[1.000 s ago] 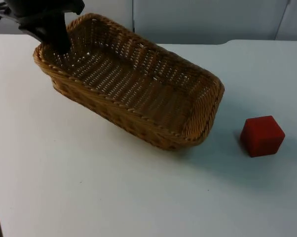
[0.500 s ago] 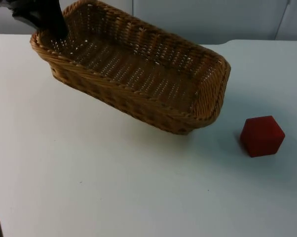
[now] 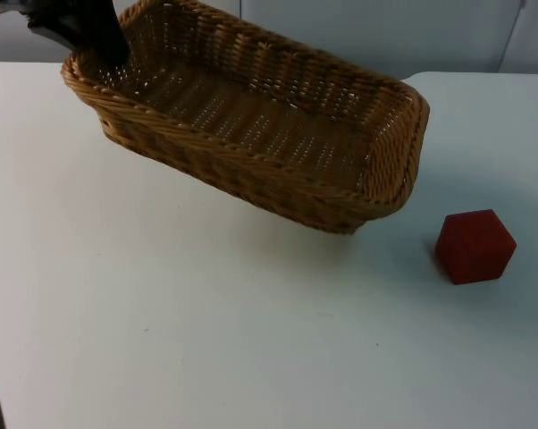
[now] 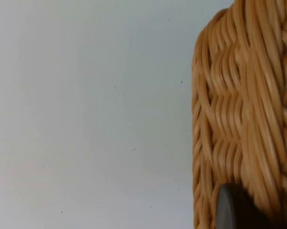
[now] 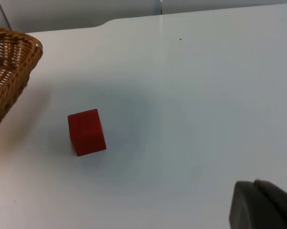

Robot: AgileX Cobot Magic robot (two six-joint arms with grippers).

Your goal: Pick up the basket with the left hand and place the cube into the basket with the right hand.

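The left gripper (image 3: 108, 55) grips the far-left rim of the one wicker basket (image 3: 278, 134), held tilted above the table (image 3: 162, 340). Open tabletop lies in front. One red cube (image 3: 474, 247) sits near the basket's right end, untouched. The right gripper is shut and empty.

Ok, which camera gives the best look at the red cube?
The top view: the cube sits whole on the table, right of the basket. The right wrist view shows it too, farther off; the left wrist view looks at basket weave.
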